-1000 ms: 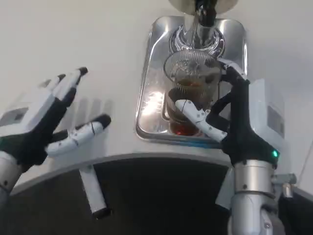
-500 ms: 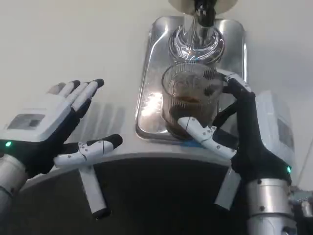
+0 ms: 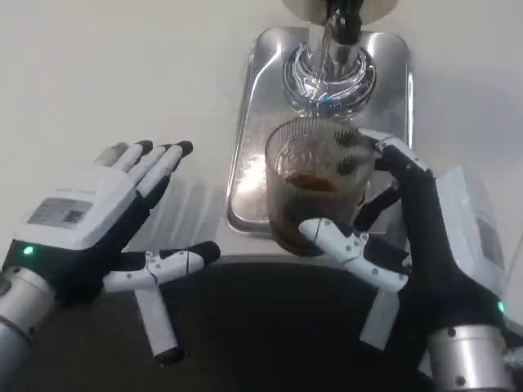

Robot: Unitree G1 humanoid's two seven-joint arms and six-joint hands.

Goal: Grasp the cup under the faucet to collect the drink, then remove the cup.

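Spreading pale across the head view, the white tabletop (image 3: 106,73) carries a shiny metal drip tray (image 3: 253,122) at its near edge. Over the far end of that tray rises the faucet (image 3: 337,20), on a round chrome base (image 3: 328,77). At the tray's near end, the right hand (image 3: 409,237) grasps the clear ribbed cup (image 3: 315,192), dark drink inside, thumb across its front. Well left of the tray, the left hand (image 3: 98,220) hovers released, fingers apart, holding nothing.
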